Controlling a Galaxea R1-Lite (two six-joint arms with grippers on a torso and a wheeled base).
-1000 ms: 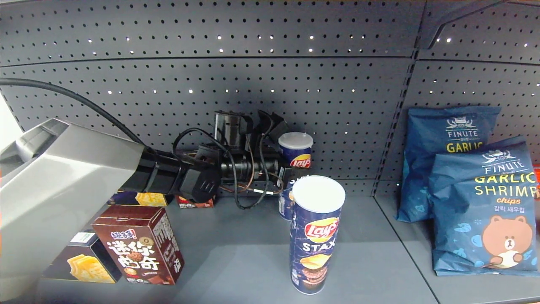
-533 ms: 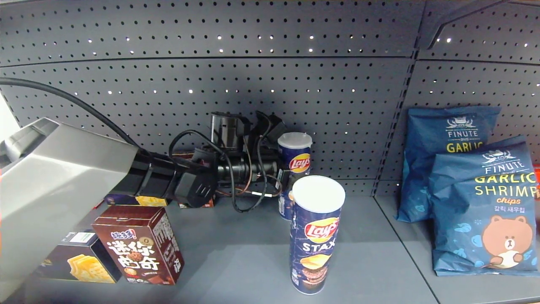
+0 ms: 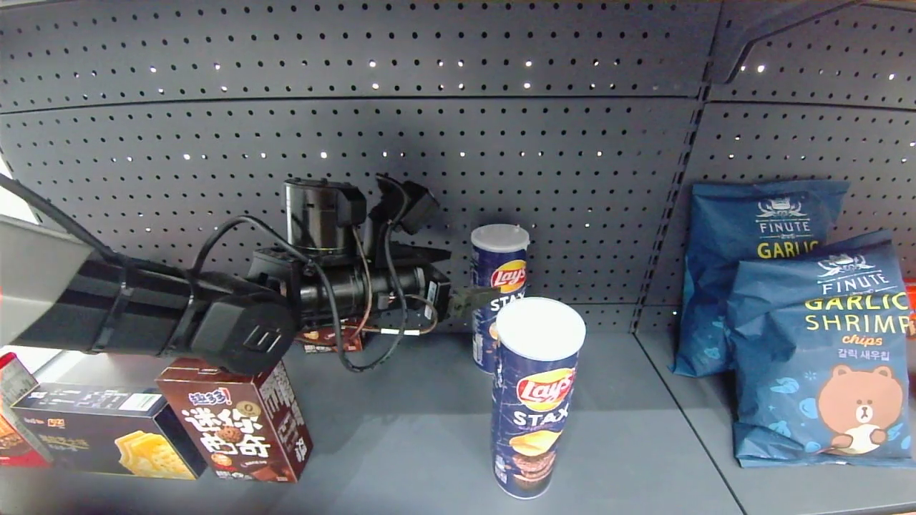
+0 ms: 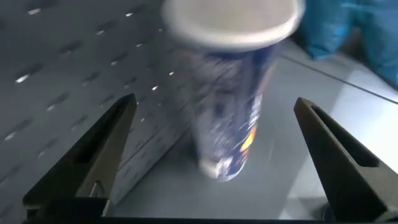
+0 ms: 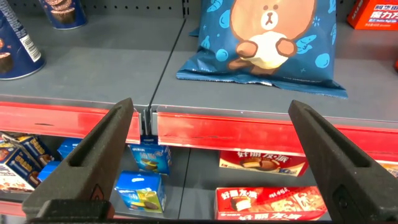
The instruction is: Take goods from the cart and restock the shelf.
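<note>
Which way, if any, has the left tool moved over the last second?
Yes. The left tool has drawn back toward the robot's left, away from the rear chip can.

Black left arm with grey upper shell and looped cables.

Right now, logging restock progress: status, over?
Left gripper open, no grip. Right gripper open, empty. Rear chip can upright on shelf. Front can stands close.

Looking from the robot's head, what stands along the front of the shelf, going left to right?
Cracker box → cookie box → chip can → shrimp chips bag.
</note>
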